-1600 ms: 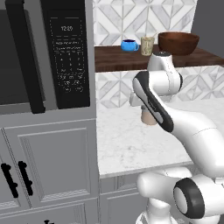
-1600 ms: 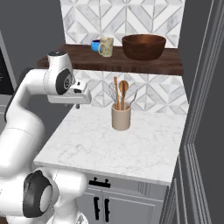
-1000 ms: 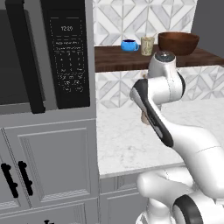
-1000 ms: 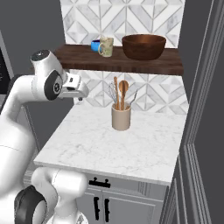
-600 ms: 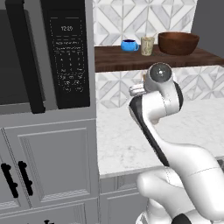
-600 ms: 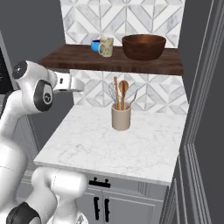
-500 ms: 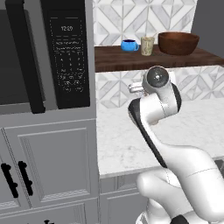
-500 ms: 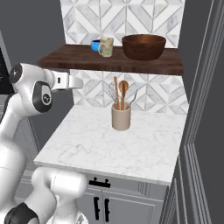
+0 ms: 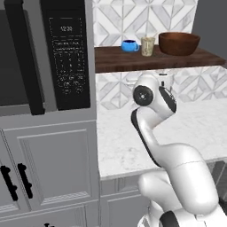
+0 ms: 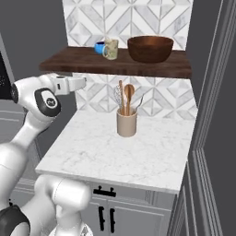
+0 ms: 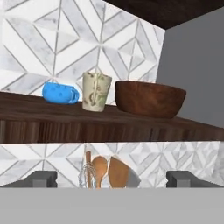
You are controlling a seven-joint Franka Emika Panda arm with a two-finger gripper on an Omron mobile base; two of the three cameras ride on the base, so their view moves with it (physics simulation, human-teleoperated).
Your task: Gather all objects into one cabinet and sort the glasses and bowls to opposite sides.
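Hand view: our claw (image 11: 111, 179) gapes empty below the shelf (image 11: 65, 124); left of the bowl (image 11: 150, 99) (unlabelled) stands the tumbler (image 11: 96, 91).

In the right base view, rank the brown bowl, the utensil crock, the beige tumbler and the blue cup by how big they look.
1. Brown bowl, clearly the widest.
2. Utensil crock; it stands nearer the camera, so its lead over the cups is unsure.
3. Beige tumbler.
4. Blue cup, partly hidden behind the tumbler.

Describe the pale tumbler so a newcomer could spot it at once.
On the dark wooden shelf against the tiled wall stand three items. The pale beige patterned tumbler is the middle one, taller than the small blue cup and far narrower than the wide brown bowl.
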